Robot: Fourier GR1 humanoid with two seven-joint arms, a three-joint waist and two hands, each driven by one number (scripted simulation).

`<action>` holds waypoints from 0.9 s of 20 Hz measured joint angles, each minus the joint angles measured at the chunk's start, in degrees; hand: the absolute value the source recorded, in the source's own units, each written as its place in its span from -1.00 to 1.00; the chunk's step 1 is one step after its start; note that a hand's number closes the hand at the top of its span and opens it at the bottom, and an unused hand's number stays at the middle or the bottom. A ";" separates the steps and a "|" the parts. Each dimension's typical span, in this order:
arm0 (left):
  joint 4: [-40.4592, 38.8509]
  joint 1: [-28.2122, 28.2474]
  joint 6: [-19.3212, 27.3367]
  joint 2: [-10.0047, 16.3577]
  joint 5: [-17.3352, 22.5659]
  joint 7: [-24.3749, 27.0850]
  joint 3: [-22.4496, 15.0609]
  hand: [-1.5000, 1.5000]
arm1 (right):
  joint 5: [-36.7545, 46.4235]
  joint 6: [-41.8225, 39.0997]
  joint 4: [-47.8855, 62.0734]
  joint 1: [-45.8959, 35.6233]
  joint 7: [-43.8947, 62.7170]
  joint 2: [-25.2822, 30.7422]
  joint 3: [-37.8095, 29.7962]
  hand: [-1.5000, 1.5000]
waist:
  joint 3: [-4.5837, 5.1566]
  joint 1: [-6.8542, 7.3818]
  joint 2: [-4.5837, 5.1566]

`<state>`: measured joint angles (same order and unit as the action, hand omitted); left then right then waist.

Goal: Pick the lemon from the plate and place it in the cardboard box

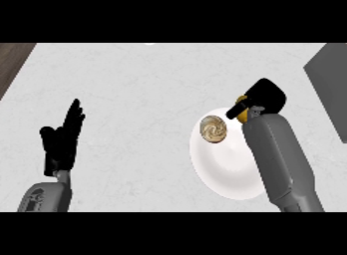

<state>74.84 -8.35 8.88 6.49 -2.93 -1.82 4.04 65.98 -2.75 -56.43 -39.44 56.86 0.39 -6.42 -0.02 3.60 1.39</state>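
Head view, the only one you had: your black right hand (268, 93) was at the upper-right rim of the round white plate (228, 174). Its fingers were curled over and the thumb closed in, gripping the small yellow lemon (242, 115). Only a thin yellow part of the lemon showed, between the thumb and the wrist, so I cannot tell its long axis. I also cannot tell if it was lifted off the plate or touching the rim. I judge the pick as done or nearly done.

The relation that matters for the next move: the grey box (338, 99), which I take for the cardboard box of the task, lay to the right of the right hand, approx. level w/ it in the view. It was near but apart, w/ bare light marbled counter (147, 84) between. The view's edge cut its right part, and I could not see the opening. So the carry should go to the right, and the right hand was much nearer to the box than the other one.

Your black left hand (62, 142) rested open at the left side, fingers up, well apart from everything.

Count: 1 lemon, 1 plate, 1 box, 2 hands, and 1 round brown swirled pastry-like item (213, 128) on the plate, just beside the right hand. Pls do not knock it.
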 measured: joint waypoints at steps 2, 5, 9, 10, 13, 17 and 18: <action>-0.43 -0.27 -0.16 0.00 -0.05 0.05 -0.10 0.00 | 1.38 1.98 4.84 -5.12 1.97 0.35 -1.21 1.00 | 0.00 0.27 0.01; -0.67 -0.42 -0.11 -0.19 0.01 0.05 -0.07 0.00 | 3.95 3.93 11.53 -11.84 2.98 1.10 -2.42 1.00 | 0.02 0.12 -0.14; -0.24 0.27 -0.21 -0.06 0.01 0.10 -0.03 0.00 | 7.09 6.02 16.84 -19.76 4.17 1.56 -2.84 1.00 | 0.02 -0.27 -0.46; -0.22 0.51 -0.38 0.28 0.25 0.27 0.38 0.00 | 8.01 6.25 17.33 -21.41 4.42 1.73 -2.70 1.00 | 0.04 -0.50 -0.57; 0.23 0.62 -0.15 0.35 0.32 -0.28 0.59 0.00 | 10.51 6.86 18.11 -26.48 5.62 2.18 -2.77 1.00 | 0.05 -0.99 -0.80; 0.53 1.59 -0.48 0.70 0.57 -0.20 0.91 0.00 | 13.43 6.60 19.06 -32.06 6.94 3.76 -3.27 1.00 | 0.08 -1.53 -1.02; 0.48 1.81 -0.53 0.69 0.58 0.04 0.93 0.00 | 13.91 6.73 19.19 -32.81 6.84 4.66 -3.60 1.00 | 0.09 -1.68 -1.04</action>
<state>75.33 -6.54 8.35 7.19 -2.35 -1.77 4.96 79.89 3.99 -37.24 -72.26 63.70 5.05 -10.01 0.06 1.92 0.35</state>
